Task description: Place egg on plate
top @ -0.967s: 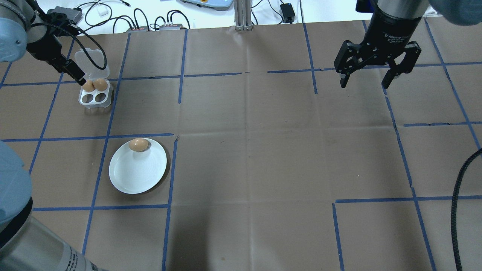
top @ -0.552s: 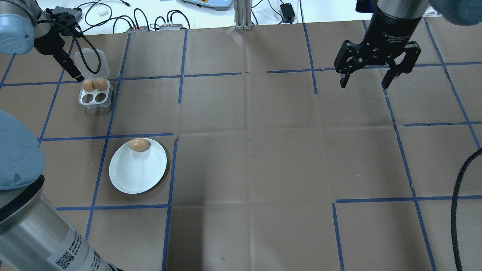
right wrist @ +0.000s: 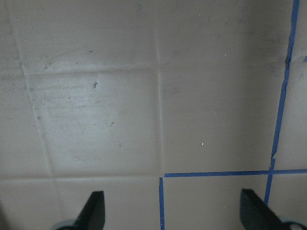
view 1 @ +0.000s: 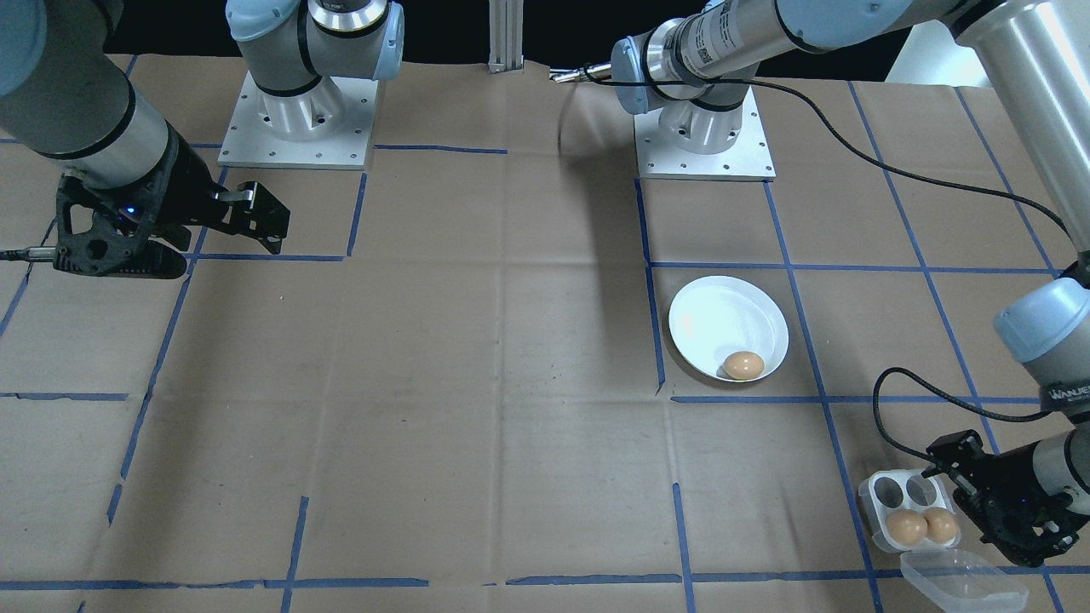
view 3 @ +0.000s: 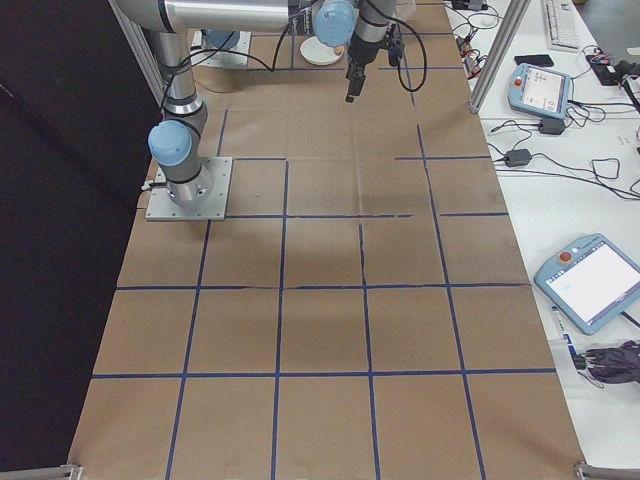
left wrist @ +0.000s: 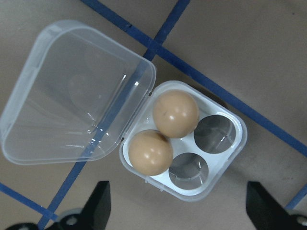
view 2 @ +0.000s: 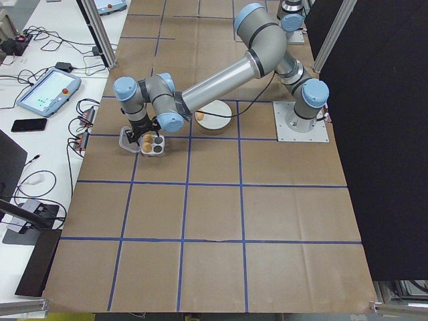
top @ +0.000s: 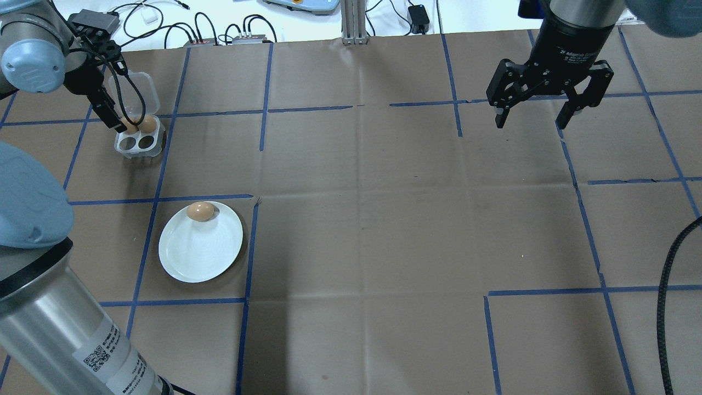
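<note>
Place: a robotics lab.
Arms: two UR5e arms bolted by metal base plates to the table.
Table top: brown paper marked into squares with blue tape.
Frame: aluminium posts at the table's edges; a black screen behind the robot.
Side bench: a white bench with teach pendants, cables and a phone.
Props: a plate and an egg tray, set out as test items.
</note>
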`<state>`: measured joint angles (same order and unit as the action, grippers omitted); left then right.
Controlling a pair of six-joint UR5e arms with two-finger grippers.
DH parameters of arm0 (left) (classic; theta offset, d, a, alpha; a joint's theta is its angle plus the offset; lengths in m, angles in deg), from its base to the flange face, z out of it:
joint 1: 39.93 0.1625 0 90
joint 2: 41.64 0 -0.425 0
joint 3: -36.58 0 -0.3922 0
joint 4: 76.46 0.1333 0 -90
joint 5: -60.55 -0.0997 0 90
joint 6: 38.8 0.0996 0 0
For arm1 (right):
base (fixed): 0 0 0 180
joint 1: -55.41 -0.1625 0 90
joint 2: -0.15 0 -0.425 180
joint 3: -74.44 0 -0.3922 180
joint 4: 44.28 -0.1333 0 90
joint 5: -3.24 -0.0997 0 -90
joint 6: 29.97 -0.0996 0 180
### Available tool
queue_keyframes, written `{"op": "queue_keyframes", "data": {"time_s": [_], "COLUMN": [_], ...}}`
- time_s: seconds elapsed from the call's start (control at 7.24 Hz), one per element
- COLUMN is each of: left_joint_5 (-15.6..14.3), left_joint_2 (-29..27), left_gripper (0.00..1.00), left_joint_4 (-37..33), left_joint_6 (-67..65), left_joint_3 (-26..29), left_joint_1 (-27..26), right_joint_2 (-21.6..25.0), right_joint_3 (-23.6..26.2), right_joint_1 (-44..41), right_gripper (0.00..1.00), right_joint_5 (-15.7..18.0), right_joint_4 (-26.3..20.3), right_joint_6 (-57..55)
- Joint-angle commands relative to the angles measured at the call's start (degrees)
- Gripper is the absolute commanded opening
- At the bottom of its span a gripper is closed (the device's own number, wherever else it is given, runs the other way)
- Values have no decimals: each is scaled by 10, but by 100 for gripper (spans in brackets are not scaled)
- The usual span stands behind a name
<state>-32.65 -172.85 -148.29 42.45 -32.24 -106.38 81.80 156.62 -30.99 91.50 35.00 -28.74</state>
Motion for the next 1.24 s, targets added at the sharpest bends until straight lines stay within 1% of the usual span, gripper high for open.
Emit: {"op": "queue_keyframes", "data": {"time_s": [0.0,0.41,0.55,0.97,1.1], "left_joint_5": [-1,0,0,0,0], "left_joint_2": [-20,-31,-31,-30,-30], "left_gripper": [99,98,94,72,66], "left_joint_4": [20,46,49,49,51], "left_joint_6": [2,3,1,-6,-7], "left_joint_3": [-1,-1,-2,-3,-4], "left_joint_1": [1,1,0,-2,-2], "right_joint_2": [0,0,0,0,0], "right_joint_3": [0,0,0,0,0], "right_joint_1": [0,0,0,0,0], "right_gripper": [100,100,100,100,100], "right_joint_5": [0,1,0,0,0], "right_joint_4": [0,0,0,0,0], "right_joint_6": [0,0,0,0,0]}}
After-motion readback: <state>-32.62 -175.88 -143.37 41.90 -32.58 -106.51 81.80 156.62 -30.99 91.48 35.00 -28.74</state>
